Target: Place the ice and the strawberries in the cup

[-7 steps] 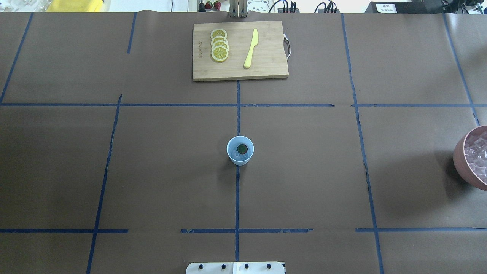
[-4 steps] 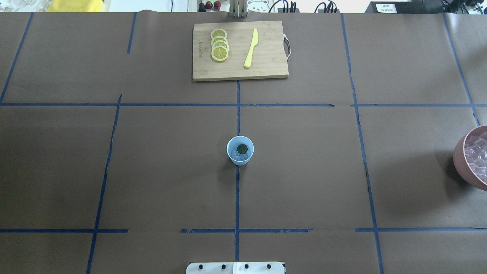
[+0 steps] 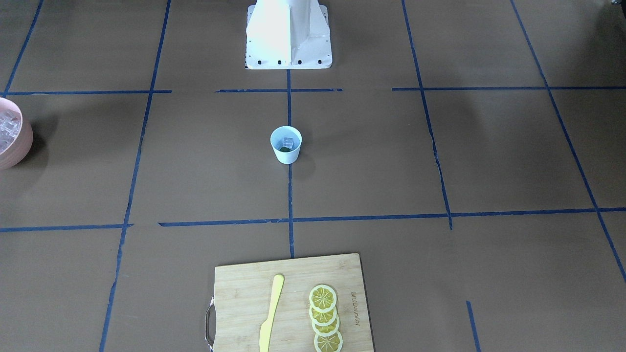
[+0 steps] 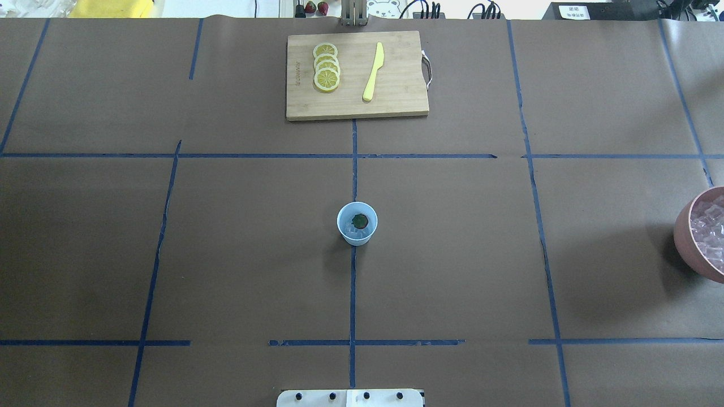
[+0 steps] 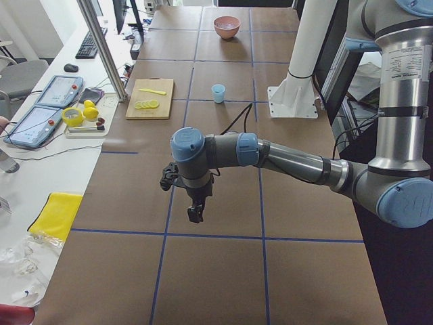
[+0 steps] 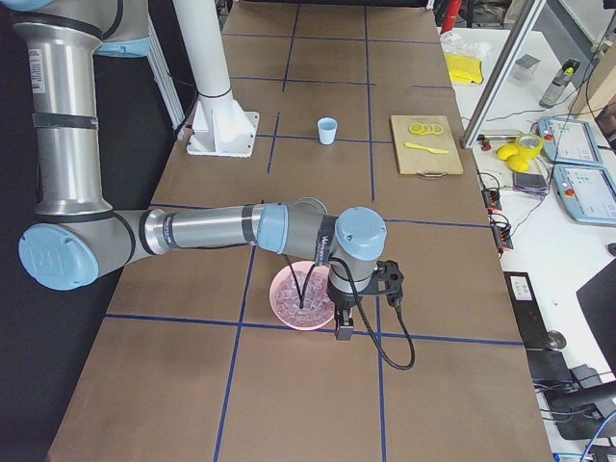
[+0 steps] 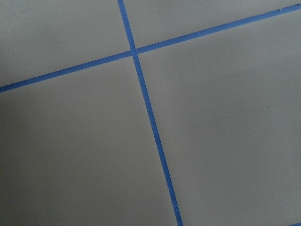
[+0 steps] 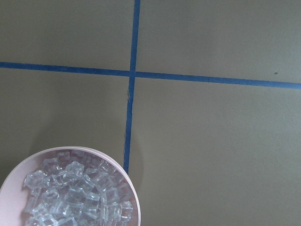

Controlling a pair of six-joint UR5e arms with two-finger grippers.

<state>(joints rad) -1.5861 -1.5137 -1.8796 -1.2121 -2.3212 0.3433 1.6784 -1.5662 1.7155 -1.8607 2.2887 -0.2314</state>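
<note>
The pale blue cup (image 4: 357, 237) stands at the table's middle on a blue tape line; it also shows in the front view (image 3: 286, 152). Inside it lie a strawberry with a dark green top (image 4: 358, 220) and an ice cube (image 3: 288, 142). More ice cubes (image 8: 75, 193) fill the pink bowl (image 4: 681, 237). My left gripper (image 5: 194, 215) hangs over bare table far from the cup. My right gripper (image 6: 344, 327) hangs beside the bowl (image 6: 279, 289). Both grippers show only in the side views, so I cannot tell whether they are open or shut.
A wooden cutting board (image 4: 401, 85) with several lemon slices (image 4: 326, 68) and a yellow knife (image 4: 373, 72) lies at the far middle. The robot's base (image 3: 288, 34) stands at the near edge. Blue tape lines cross the brown table cover.
</note>
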